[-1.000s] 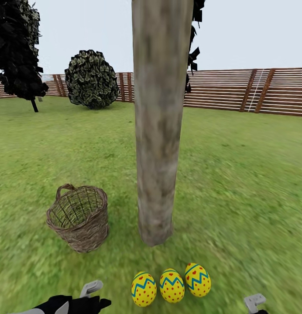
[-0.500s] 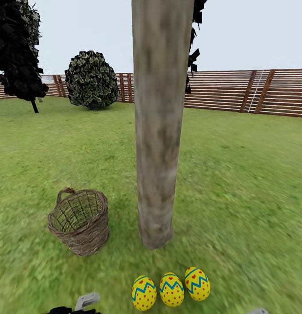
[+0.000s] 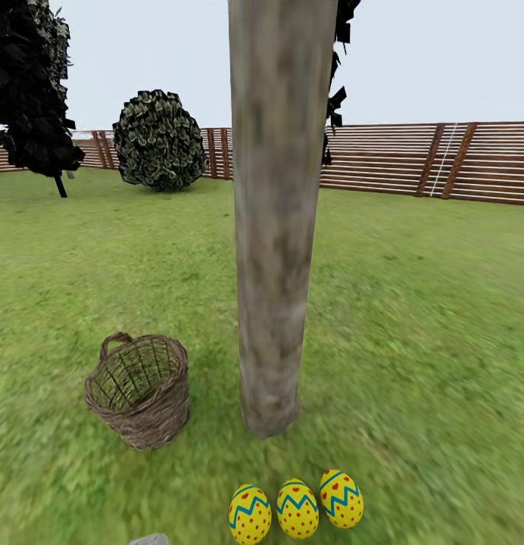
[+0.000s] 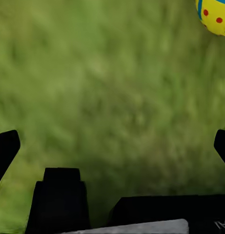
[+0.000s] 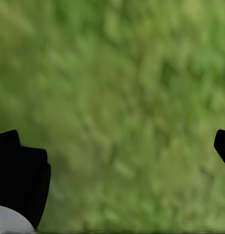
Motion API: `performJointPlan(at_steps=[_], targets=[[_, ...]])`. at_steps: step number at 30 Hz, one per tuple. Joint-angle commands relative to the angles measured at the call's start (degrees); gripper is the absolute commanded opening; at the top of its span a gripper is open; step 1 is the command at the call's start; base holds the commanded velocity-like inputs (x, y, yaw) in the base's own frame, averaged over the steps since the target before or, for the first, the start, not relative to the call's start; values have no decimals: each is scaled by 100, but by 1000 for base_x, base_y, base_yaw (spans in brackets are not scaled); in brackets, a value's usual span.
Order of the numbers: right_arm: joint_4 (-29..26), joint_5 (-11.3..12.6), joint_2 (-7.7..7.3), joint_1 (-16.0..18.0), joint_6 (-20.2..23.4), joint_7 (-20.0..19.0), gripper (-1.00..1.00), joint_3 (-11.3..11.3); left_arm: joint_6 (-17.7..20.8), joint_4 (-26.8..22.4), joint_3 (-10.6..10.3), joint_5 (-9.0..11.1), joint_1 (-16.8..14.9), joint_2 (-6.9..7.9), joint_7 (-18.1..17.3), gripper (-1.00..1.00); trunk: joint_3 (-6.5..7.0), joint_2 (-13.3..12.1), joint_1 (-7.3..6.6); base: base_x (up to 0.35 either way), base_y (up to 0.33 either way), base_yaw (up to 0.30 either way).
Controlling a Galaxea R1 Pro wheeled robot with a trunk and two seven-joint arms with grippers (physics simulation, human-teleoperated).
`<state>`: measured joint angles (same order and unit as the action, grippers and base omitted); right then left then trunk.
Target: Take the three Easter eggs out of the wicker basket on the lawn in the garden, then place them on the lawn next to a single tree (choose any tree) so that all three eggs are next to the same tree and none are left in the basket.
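Three yellow Easter eggs with blue zigzags and red dots lie in a row on the lawn (image 3: pixel 413 341), just in front of the foot of the thick grey tree (image 3: pixel 273 227): the left egg (image 3: pixel 250 515), the middle egg (image 3: pixel 297 509) and the right egg (image 3: pixel 341 498). The wicker basket (image 3: pixel 138 390) stands upright left of the trunk, and I see no egg inside it. My left gripper (image 4: pixel 113 146) hangs open over bare grass, with one egg (image 4: pixel 214 14) at the corner of its view. My right gripper (image 5: pixel 119 146) is open over grass, holding nothing.
A round dark-green bush (image 3: pixel 159 138) and a black-leaved tree (image 3: pixel 31 83) stand far back on the left. A brown slat fence (image 3: pixel 428 159) bounds the garden behind. Open grass stretches to the right of the trunk. A grey bit of my left arm (image 3: pixel 150 540) pokes in at the bottom edge.
The head view has tilted up slightly, so everything sits lower in the picture. Both arms have dropped out past the bottom edge. Eggs and basket have not moved on the grass.
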<state>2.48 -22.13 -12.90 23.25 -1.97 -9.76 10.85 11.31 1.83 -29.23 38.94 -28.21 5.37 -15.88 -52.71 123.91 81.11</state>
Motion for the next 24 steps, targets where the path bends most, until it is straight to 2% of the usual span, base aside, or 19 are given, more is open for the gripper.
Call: performJointPlan(at_steps=[1,6,7,13,17,24], targets=[[22,-46,-3,3,-21,-9,100,48,-12,12,-39,62,17,-1,85,100,14,-39,-24,0,0,0],[119,-54,6,-53,-14,-16,100,48,-338,6,-35,61,142,-28,804,100,104,-240,-133,0,0,0],[136,-54,22,-110,-14,-17,100,48,-376,8,-32,65,188,-86,921,100,122,-280,-155,0,0,0],[148,-55,88,-228,-22,-17,100,48,-431,11,-30,54,327,-168,1093,100,229,-521,-287,0,0,0],[148,-51,156,-249,-27,-21,100,48,-646,11,-30,61,466,-233,1111,100,301,-681,-375,0,0,0],[155,-24,230,-250,26,-20,100,50,-664,11,-30,58,551,-278,1112,100,381,-962,-529,0,0,6]])
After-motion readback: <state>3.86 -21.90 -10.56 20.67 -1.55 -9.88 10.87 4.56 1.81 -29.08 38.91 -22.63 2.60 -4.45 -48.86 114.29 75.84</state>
